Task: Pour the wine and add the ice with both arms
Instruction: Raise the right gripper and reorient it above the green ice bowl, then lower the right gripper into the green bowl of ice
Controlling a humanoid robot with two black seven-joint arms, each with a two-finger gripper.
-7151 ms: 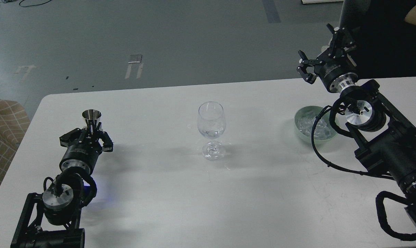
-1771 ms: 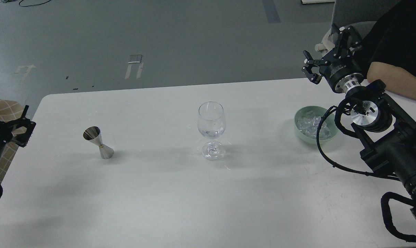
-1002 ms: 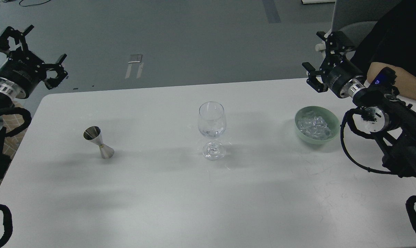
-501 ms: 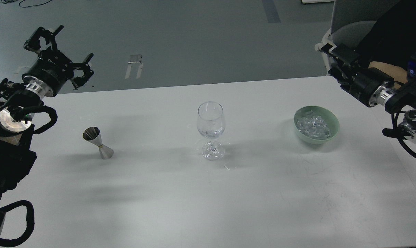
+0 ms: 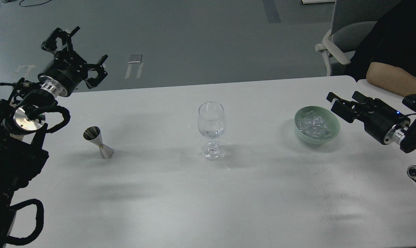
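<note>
1. Right gripper (image 5: 335,103) of mine hangs low just beside the green bowl (image 5: 334,119), on its right side, fingers pointing toward the rim and holding nothing. They look parted, with a gap between the upper and lower finger. I judge it sits there because the ice is the step in hand for this arm.
2. Left gripper (image 5: 75,48) is raised above the table's far left corner, fingers spread wide and empty. Keeping it high and off to the side leaves the middle of the table free.
3. Ice (image 5: 312,124) lies heaped in the green bowl, well apart from the wine glass (image 5: 211,120); the clear pieces glint white and are hard to tell apart one from another.
4. Wine glass stands upright at the centre of the white table (image 5: 208,199), between both arms, so either can reach it. Something clear shows at the bottom of its bowl; I cannot tell whether that is liquid or ice.
5. Steel jigger (image 5: 98,142) stands on the table near my left arm, untouched, within easy reach for pouring.
6. Risk, as I judge it: the cubes are slick and small, so a pinch could squirt one out of the bowl.
</note>
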